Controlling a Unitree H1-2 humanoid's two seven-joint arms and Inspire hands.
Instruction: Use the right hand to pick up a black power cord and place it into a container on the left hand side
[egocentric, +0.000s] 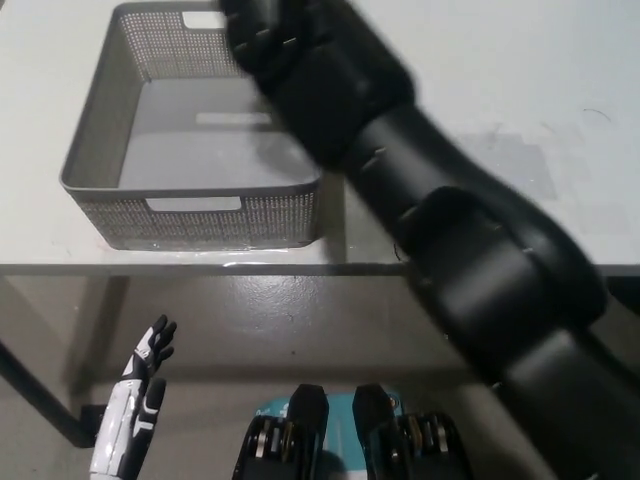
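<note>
We see a grey container (190, 205) whose walls look like fine perforated mesh, plastic or metal we cannot tell, with a smooth, matt floor inside. The white table (520, 90) under it has a smooth surface with a faint sheen along its front edge, marked by a few thin dark scratches. The right hand (270, 40) and its arm appear as hard black shells with a dull satin finish, while the left hand (140, 375) looks like glossy white plastic with black parts.
</note>
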